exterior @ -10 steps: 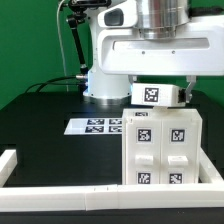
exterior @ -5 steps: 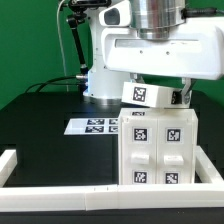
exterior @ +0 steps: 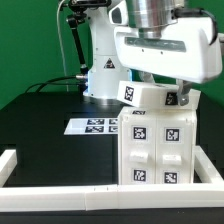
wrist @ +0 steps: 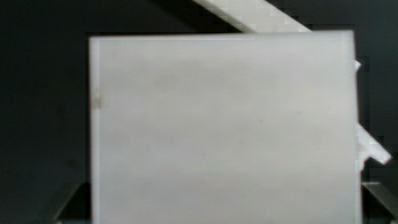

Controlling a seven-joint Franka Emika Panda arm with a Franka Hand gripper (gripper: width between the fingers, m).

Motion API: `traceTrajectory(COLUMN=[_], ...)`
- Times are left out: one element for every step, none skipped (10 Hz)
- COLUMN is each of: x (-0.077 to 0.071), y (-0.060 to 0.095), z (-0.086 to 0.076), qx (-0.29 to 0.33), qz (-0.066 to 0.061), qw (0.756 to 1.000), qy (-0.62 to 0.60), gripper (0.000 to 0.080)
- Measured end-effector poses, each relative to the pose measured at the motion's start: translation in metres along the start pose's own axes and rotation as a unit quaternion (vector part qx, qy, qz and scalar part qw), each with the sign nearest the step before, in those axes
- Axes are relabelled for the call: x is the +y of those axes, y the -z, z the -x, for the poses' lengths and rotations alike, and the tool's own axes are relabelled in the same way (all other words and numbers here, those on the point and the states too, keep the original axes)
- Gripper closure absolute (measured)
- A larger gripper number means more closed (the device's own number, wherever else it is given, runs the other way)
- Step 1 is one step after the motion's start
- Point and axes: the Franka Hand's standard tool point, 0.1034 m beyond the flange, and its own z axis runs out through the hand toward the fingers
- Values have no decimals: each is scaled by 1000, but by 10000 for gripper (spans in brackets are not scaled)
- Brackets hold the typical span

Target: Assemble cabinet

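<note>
Jaws clamped on tilted tagged block (exterior: 148, 96), resting on cabinet shell (exterior: 160, 150) on desk (exterior: 40, 120), exterior view's right. Step: seating the top piece. Next, probably: turn it further, then let go.

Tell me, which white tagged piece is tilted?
The small block in the claw: it tilts, while the big cabinet box beneath stands straight and the marker board lies flat.
</note>
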Motion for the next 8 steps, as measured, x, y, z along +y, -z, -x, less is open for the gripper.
traceTrajectory(x=[-3, -7, -10, -11, -11, -12, -12, -13], y=[0, 0, 0, -1, 0, 0, 0, 0], z=[0, 2, 5, 7, 8, 9, 10, 10], qx=[6, 11, 13, 12, 10, 8, 7, 6], qz=[-15, -24, -30, -30, -31, -32, -33, -33], qw=[999, 996, 992, 987, 983, 978, 971, 967], qy=[-50, -85, -119, -155, -183, -204, -236, -253], gripper=[236, 236, 236, 236, 236, 236, 236, 236])
